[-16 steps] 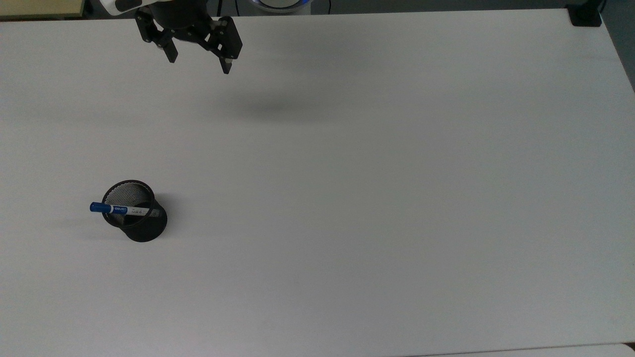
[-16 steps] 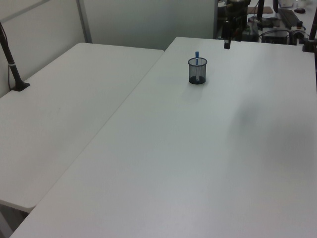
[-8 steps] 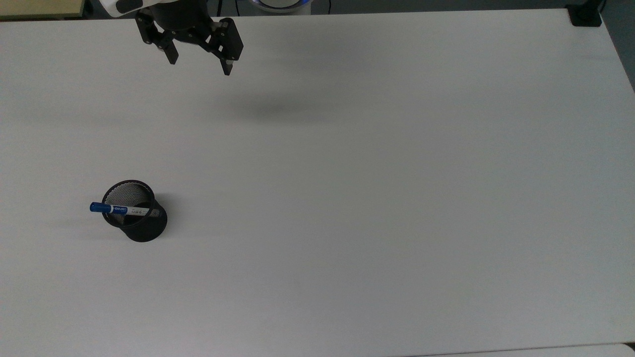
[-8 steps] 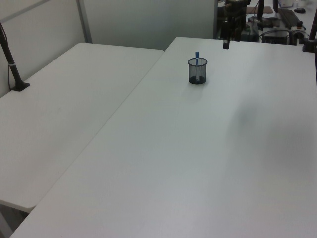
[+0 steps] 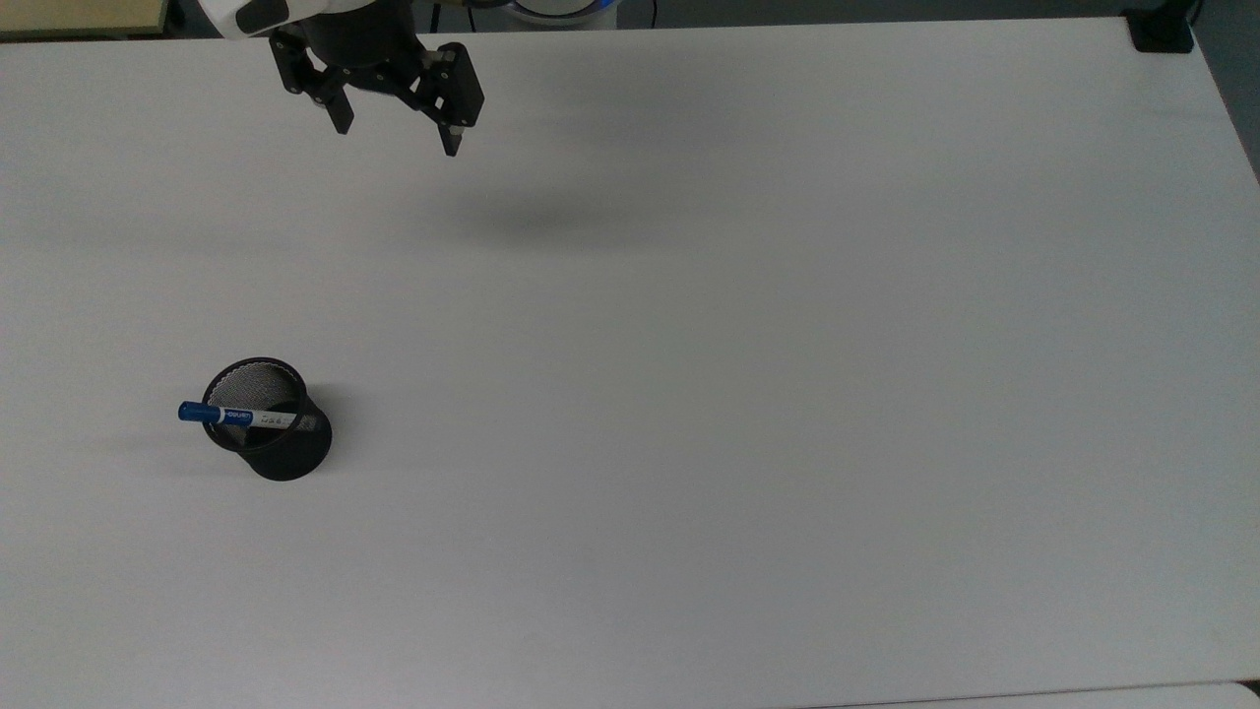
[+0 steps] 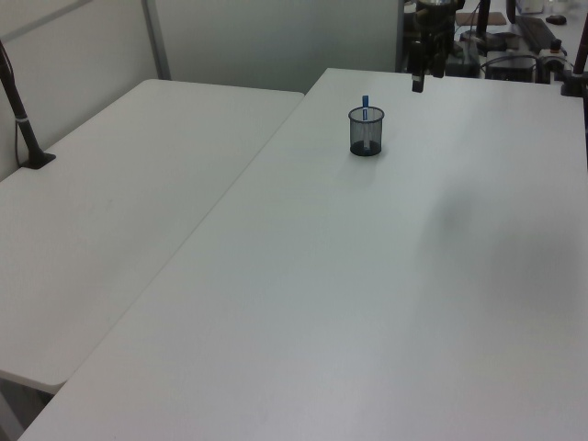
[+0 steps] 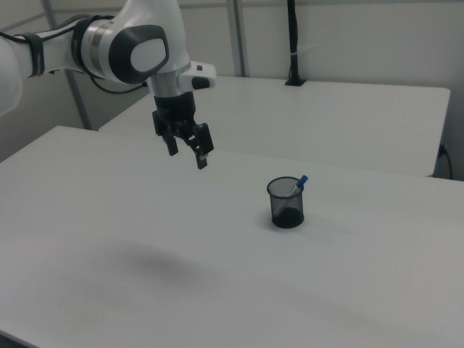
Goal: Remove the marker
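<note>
Marker leaning in black mesh cup, well apart from jaws, spread wide above table.

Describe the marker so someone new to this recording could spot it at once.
On the large white table, find the black mesh cup toward the top view's left. The marker stands inside it, leaning on the rim, its blue cap poking out. It is the only slim white-and-blue thing there.
</note>
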